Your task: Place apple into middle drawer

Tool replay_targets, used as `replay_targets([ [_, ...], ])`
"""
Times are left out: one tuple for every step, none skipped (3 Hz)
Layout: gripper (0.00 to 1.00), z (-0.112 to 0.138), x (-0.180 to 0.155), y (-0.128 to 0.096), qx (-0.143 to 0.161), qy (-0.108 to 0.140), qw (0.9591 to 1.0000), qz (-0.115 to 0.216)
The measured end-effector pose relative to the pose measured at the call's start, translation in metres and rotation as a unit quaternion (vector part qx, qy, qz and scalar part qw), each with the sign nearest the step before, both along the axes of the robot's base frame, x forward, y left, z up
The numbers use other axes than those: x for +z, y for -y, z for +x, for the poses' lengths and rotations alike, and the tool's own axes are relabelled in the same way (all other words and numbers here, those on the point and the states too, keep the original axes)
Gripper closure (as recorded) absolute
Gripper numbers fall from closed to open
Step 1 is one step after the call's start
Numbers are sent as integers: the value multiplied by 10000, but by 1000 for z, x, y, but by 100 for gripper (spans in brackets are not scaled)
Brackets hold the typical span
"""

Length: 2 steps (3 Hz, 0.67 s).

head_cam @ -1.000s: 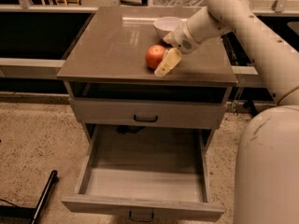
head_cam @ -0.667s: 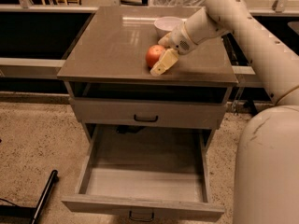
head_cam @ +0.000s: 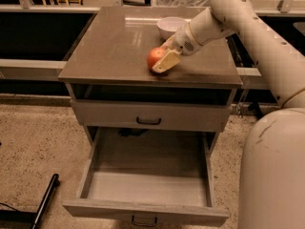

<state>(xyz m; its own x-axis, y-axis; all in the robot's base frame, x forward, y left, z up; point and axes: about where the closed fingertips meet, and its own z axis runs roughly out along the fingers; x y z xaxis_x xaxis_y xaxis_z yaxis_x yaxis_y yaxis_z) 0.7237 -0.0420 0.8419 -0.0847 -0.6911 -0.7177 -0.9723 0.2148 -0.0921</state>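
Note:
The orange-red apple (head_cam: 153, 57) sits near the front edge of the cabinet's brown top (head_cam: 109, 46), right of centre. My gripper (head_cam: 158, 62) reaches in from the right and is closing on the apple. One pale finger (head_cam: 166, 61) lies across the apple's right front side; the other is hidden behind the fruit. The middle drawer (head_cam: 147, 187) stands pulled wide open below, with its flat grey base bare and a small dark handle (head_cam: 144, 221) on its front.
A white bowl (head_cam: 170, 26) stands on the top just behind the gripper. The closed grey drawer front (head_cam: 148, 116) with a dark handle sits above the open drawer. My arm (head_cam: 248, 27) and white body (head_cam: 274, 171) fill the right side. A black bar (head_cam: 45, 200) lies on the floor at left.
The gripper and the apple have shifted slightly left toward the top's front edge, staying together. The drawer has not moved.

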Motion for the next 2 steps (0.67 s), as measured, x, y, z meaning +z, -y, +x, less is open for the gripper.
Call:
replay_targets([
  [85,-5,-3,-2,149,-80,9998,80],
  [100,-27,-4,-6,534,-138,9980,-321],
])
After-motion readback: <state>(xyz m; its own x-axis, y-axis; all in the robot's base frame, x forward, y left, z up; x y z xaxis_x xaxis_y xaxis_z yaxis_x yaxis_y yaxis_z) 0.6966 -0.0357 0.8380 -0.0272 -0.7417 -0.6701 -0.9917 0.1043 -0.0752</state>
